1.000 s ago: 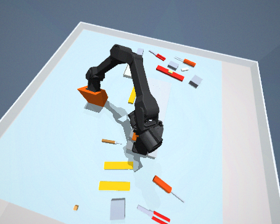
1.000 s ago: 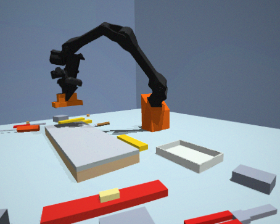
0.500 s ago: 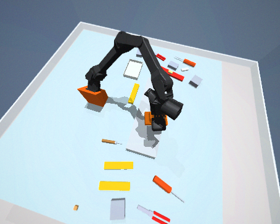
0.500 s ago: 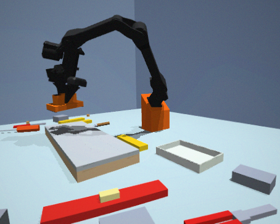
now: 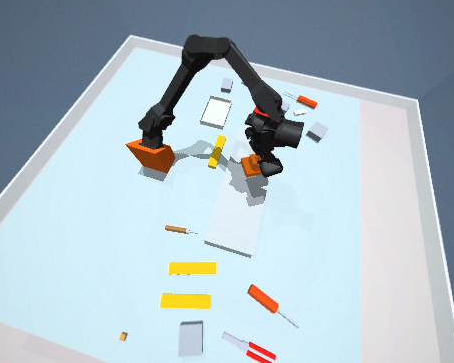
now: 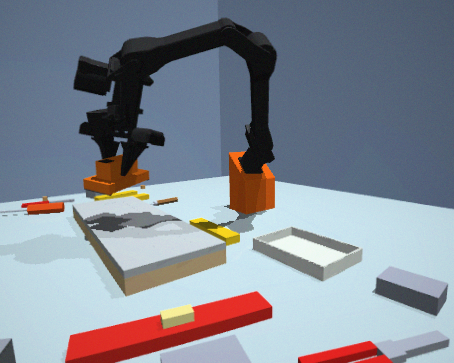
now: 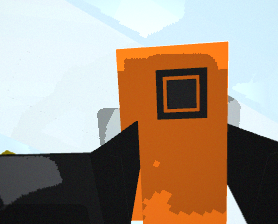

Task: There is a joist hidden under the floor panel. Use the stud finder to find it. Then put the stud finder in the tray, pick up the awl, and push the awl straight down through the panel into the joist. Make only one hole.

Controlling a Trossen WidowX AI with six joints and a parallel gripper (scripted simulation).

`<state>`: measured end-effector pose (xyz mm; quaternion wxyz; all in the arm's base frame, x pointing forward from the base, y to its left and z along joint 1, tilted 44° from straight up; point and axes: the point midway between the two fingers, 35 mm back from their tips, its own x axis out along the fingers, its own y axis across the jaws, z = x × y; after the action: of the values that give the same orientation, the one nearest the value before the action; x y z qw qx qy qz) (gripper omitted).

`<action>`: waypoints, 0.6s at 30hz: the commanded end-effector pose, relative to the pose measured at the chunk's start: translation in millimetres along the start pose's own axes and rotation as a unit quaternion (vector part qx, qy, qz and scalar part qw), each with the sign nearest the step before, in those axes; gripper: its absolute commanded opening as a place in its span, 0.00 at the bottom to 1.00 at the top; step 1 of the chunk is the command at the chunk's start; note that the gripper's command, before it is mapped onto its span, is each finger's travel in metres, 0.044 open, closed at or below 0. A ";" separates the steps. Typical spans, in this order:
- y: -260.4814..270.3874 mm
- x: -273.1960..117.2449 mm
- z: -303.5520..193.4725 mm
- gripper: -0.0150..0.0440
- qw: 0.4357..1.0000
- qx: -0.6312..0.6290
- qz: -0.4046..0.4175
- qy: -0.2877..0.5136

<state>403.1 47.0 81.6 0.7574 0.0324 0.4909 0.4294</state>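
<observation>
Stud finder in hand, hole still to be made

The black two-fingered gripper (image 5: 263, 164) (image 6: 116, 164) (image 7: 173, 126) is partly closed, its fingers clamped on the orange block-shaped stud finder with a dark square on top (image 5: 250, 166) (image 6: 116, 176) (image 7: 175, 135). The tool hangs above the long pale grey floor panel (image 5: 232, 220) (image 6: 155, 242), apart from its surface, its shadow falling below.

Picking up the finder is done. Whether the joist has been found cannot be told: the dark square shows no reading that I can make out, and no mark stands out on the visible part of the panel.

Left to do, as I judge it: finish or confirm the search, then set the finder in the shallow off-white tray (image 5: 203, 121) (image 6: 343, 270), which holds nothing. The small awl with a brown handle and thin metal tip (image 5: 176, 229) (image 6: 167, 201) lies on the pale blue desk (image 5: 100, 200) (image 6: 410, 230) beside the panel, untouched by the gripper. The single straight push comes last, and no hole is visible in the panel.
</observation>
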 end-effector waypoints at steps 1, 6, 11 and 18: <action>32.9 -1.0 12.2 0.25 0.999 -0.037 0.004 -0.005; 68.7 0.8 21.3 0.25 0.997 -0.079 0.012 -0.007; 104.7 1.8 26.9 0.25 0.992 -0.121 0.021 -0.010; 154.5 1.7 28.8 0.25 0.983 -0.179 0.035 -0.015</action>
<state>346.5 141.5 153.7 0.7449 -0.0650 0.4135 0.5195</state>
